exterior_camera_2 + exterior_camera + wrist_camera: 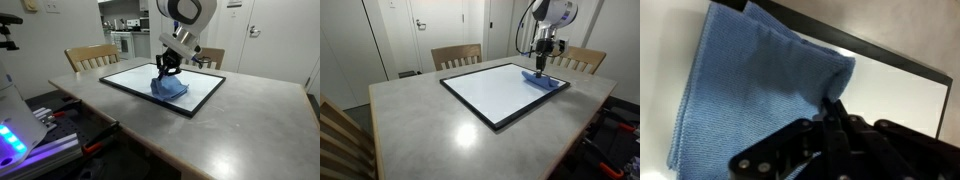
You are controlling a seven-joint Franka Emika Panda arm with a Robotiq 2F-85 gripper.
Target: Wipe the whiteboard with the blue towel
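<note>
The whiteboard [500, 90] lies flat on the grey table, glossy white with a thin black frame; it also shows in the other exterior view [135, 78] and the wrist view [900, 95]. The blue towel [544, 81] rests rumpled on the board near one corner, seen as well in an exterior view [170, 89] and filling the left of the wrist view [750, 80]. My gripper [541, 70] [165, 72] stands over the towel, pointing down. In the wrist view the gripper [832, 102] has its fingers pressed together, pinching a fold of the towel's edge.
The grey table [430, 120] holds only the board. Wooden chairs [456, 55] [582, 60] stand along the far side, another chair back [340, 140] at the near corner. A chair [92, 56] and equipment [20, 130] flank the table.
</note>
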